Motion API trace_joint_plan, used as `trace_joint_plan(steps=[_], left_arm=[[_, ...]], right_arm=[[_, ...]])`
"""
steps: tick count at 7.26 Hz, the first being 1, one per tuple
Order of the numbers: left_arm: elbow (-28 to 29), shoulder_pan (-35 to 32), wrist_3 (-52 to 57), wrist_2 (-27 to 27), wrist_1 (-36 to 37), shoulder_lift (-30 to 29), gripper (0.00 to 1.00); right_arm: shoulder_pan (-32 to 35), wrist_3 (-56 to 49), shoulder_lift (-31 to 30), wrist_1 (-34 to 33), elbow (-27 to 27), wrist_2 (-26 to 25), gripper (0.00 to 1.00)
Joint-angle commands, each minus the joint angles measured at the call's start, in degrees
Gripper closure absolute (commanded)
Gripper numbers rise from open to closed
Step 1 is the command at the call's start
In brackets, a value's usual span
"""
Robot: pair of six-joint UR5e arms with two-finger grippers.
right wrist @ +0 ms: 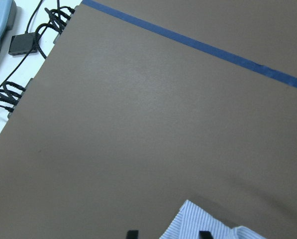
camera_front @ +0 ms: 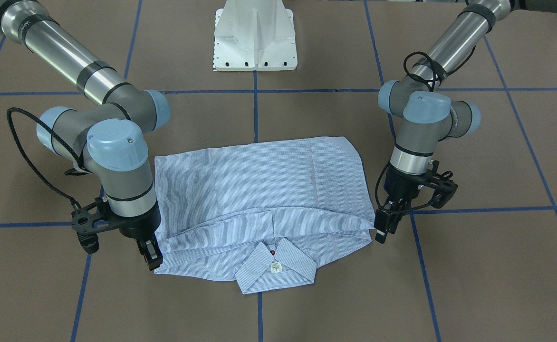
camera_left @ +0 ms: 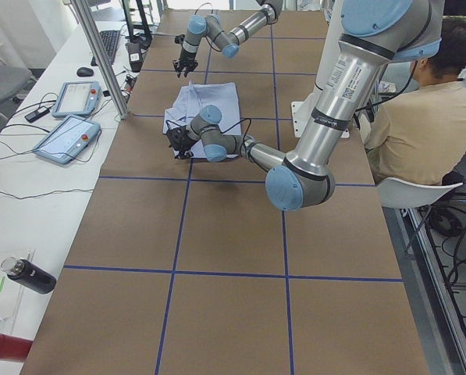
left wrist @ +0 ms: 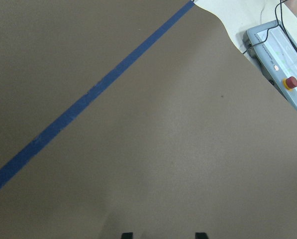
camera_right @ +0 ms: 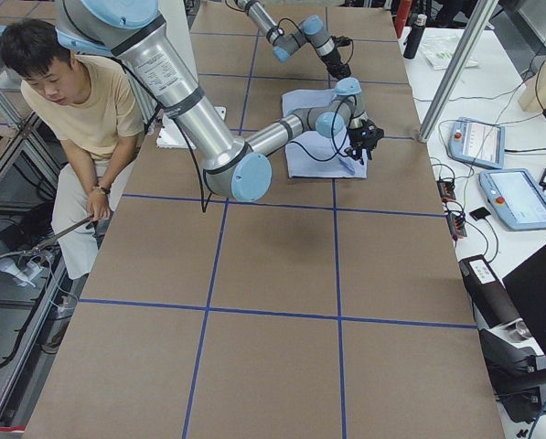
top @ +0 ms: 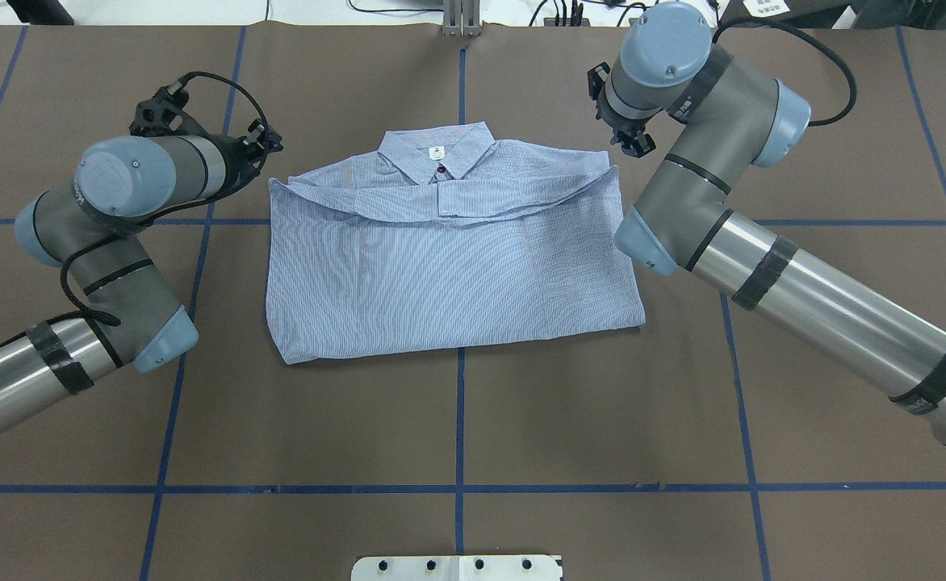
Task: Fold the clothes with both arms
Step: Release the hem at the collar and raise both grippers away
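Shirt folded flat on desk, out front of base, collar end farthest from base. Left gripper spread apart, nothing in it, just beside that end's corner. Right gripper spread apart, opposite corner below it.

Four fixed cameras ring the worktop; two are wrist-mounted.
Overhead looks forward and down from behind the base; the front view faces it, steeply down, and both frame the whole shirt closely. The end views look along the worktop from farther off. Wrist views sit close over the worktop.
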Motion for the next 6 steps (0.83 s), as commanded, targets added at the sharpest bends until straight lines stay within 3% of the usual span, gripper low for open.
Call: trace_joint_plan(steps=[1,2,3,5,6], left_arm=[[-2.72,-3.67,4.54,-1.86,0.12,-0.07,0.39],[-3.52,-5.61,5.26,-6.84,0.21,0.19,0.39],[-4.83,-6.24,5.27,-8.8,0.47,0.54,0.39],[-4.93,-6.5,5.27,-8.73,0.56,0.54,0.39],[-5.89,-6.77,5.35,-8.73,0.74,0.72,0.39]], right_arm=[[-0.13,1.21,1.14,-0.15,1.87,1.49,0.44],[-2.4,1.13,0.19,-0.5,3.62,1.49,0.49],[-4.42,1.12,-3.65,-0.77,9.55,1.49,0.53],[-8.2,0.6,-15.68,-0.86,24.05,1.67,0.52],[-10.31,0.77,-19.65,-0.86,26.99,1.14,0.48]])
